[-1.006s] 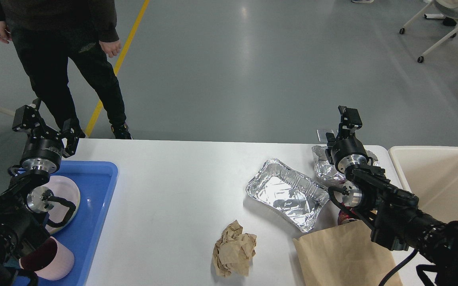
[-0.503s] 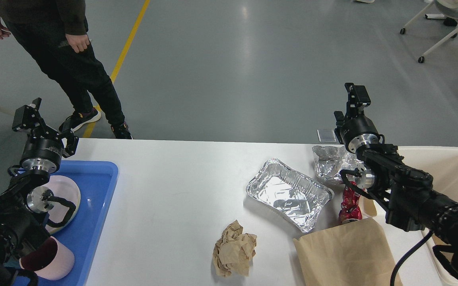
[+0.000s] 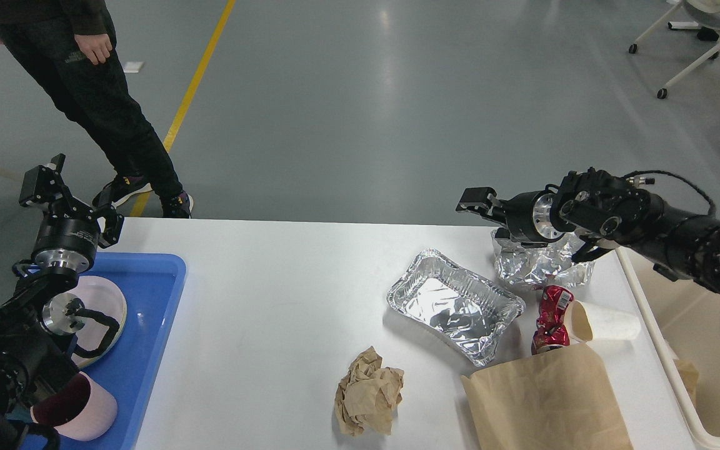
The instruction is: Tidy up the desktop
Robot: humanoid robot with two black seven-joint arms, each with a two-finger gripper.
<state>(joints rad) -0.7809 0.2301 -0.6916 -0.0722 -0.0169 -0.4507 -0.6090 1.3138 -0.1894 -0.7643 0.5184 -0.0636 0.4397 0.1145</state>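
Note:
The white desktop (image 3: 272,294) fills the lower view. On its right part lie a foil tray (image 3: 454,306), a crumpled foil sheet (image 3: 535,262), a crushed red can (image 3: 550,319), a white paper cup (image 3: 607,322) on its side, a brown paper bag (image 3: 541,400) and a crumpled brown paper ball (image 3: 369,390). My right gripper (image 3: 488,215) points left above the crumpled foil; it looks open and holds nothing. My left gripper (image 3: 75,200) is open and empty above the far left corner.
A blue tray (image 3: 154,337) at the left holds a pink plate (image 3: 107,300) and a pink cup (image 3: 82,409). A cream bin (image 3: 679,375) stands off the right edge. A person (image 3: 85,81) stands beyond the far left corner.
My right arm lifted and swung, turning its gripper from pointing up to pointing left, which uncovered the can and cup. The person stepped left. My left arm stayed still.

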